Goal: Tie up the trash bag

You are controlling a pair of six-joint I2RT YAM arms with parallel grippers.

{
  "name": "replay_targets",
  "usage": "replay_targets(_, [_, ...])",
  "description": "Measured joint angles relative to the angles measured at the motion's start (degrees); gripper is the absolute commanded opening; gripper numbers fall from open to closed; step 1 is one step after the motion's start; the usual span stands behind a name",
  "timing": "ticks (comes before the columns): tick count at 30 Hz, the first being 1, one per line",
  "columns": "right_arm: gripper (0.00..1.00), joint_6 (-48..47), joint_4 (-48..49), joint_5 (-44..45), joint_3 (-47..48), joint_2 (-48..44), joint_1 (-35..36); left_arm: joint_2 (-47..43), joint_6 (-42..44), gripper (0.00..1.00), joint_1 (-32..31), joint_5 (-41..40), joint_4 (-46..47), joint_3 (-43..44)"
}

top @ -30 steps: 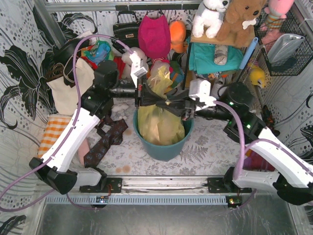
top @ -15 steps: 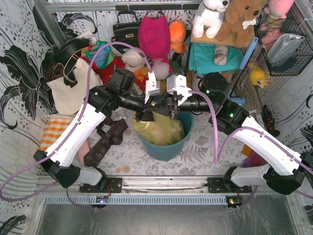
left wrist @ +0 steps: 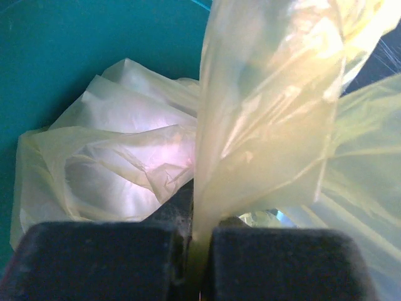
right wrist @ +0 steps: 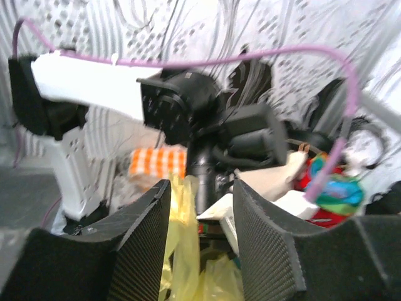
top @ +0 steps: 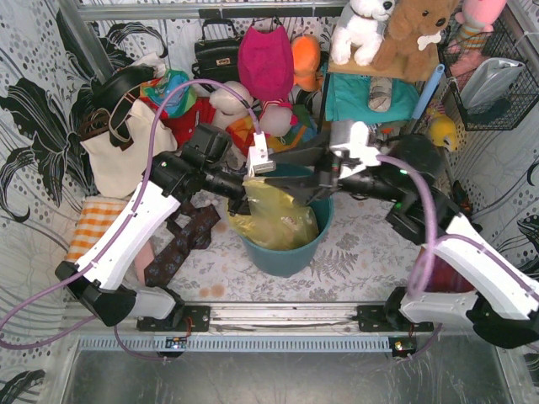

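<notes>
The trash bag is thin yellow plastic and lies crumpled in the teal bin. My left gripper hangs over the bin's left rim, shut on a gathered strip of the bag. In the left wrist view that strip of bag rises from between the closed pads of my left gripper. My right gripper is over the bin's back right rim. Its jaws stand apart in the right wrist view, and a loose bag flap hangs beside the left finger.
A cream tote bag and an orange checked cloth lie at the left. Patterned ties lie on the floor by the bin. Plush toys, handbags and a wire basket crowd the back wall and shelf.
My right gripper has opened, let go of the bag and drawn back to the right. The two grippers, together half a second ago, are now apart. The bag's top has sunk lower over the bin.
</notes>
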Motion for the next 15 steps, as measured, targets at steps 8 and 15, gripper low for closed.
replay_targets(8, [0.52,2.8,0.9,13.2,-1.5,-9.5,0.0,0.0,0.4,0.00,0.0,-0.5,-0.5,0.1])
replay_targets(15, [0.63,12.0,-2.6,19.6,-10.7,-11.1,0.0,-0.2,0.4,0.00,0.0,-1.6,-0.6,0.7])
